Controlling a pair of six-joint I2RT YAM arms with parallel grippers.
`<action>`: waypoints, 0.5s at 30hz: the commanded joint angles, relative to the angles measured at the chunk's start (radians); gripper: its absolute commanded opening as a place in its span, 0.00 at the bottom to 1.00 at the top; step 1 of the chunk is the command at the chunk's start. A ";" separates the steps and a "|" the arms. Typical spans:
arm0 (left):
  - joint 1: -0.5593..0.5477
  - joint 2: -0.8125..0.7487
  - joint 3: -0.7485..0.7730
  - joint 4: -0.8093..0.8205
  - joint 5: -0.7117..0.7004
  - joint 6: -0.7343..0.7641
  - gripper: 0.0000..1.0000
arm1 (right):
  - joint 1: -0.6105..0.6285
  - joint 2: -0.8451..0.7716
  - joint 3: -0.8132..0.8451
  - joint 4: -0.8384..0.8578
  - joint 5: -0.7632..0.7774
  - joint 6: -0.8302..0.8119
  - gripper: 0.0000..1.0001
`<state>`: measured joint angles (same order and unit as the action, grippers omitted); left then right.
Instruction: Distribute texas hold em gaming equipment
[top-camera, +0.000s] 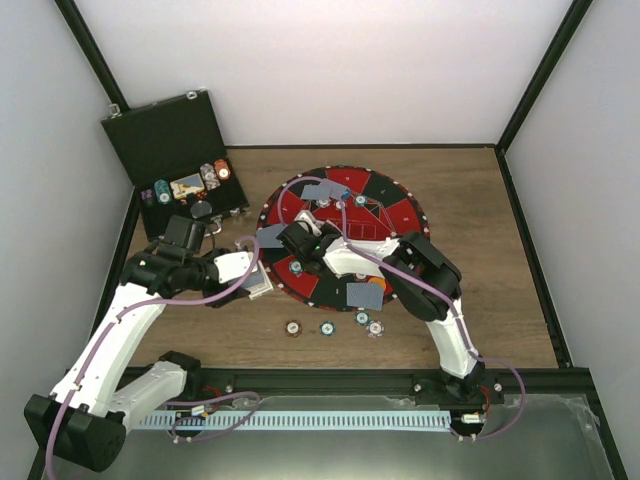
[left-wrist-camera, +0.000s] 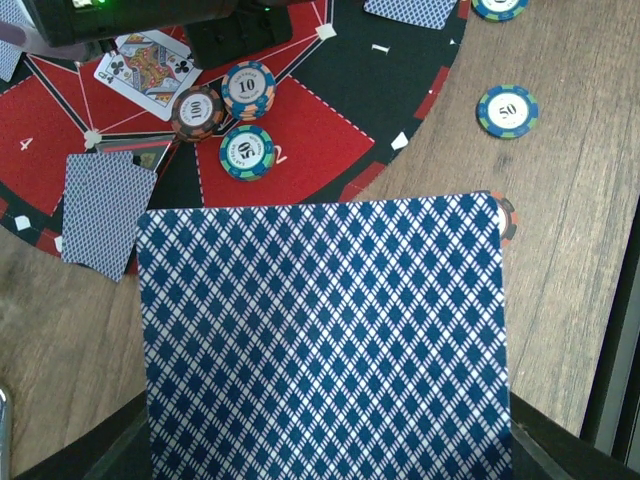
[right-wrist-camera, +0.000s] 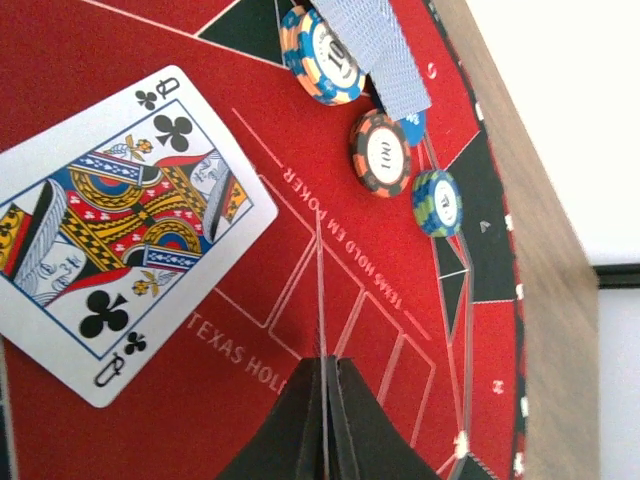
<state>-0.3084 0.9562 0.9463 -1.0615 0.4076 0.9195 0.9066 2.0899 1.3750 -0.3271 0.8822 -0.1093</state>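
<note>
Gripping a blue-backed deck of cards that fills the lower frame, the left gripper (top-camera: 257, 280) is clenched; the right gripper (right-wrist-camera: 324, 395) is clamped on a card over the red mat (right-wrist-camera: 120, 40), the queen of clubs (right-wrist-camera: 120, 230) at left, chips (right-wrist-camera: 381, 152) at upper centre.

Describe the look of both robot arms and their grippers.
The left arm and right arm have smooth white link shells between bulky black joints, on black bases. A lavender cable runs along each. The left gripper and right gripper are dark; the right's fingers taper to slim wedges.
</note>
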 joint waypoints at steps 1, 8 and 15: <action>0.000 -0.019 0.024 -0.002 0.009 0.004 0.17 | 0.004 0.030 0.017 -0.010 -0.034 0.048 0.06; 0.000 -0.015 0.030 -0.002 0.013 0.005 0.17 | 0.005 -0.030 0.032 -0.153 -0.229 0.170 0.66; -0.001 -0.013 0.032 0.000 0.013 0.008 0.18 | -0.003 -0.133 0.068 -0.239 -0.358 0.260 0.84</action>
<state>-0.3084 0.9508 0.9463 -1.0649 0.4042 0.9199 0.9051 2.0399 1.3888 -0.4965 0.6319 0.0704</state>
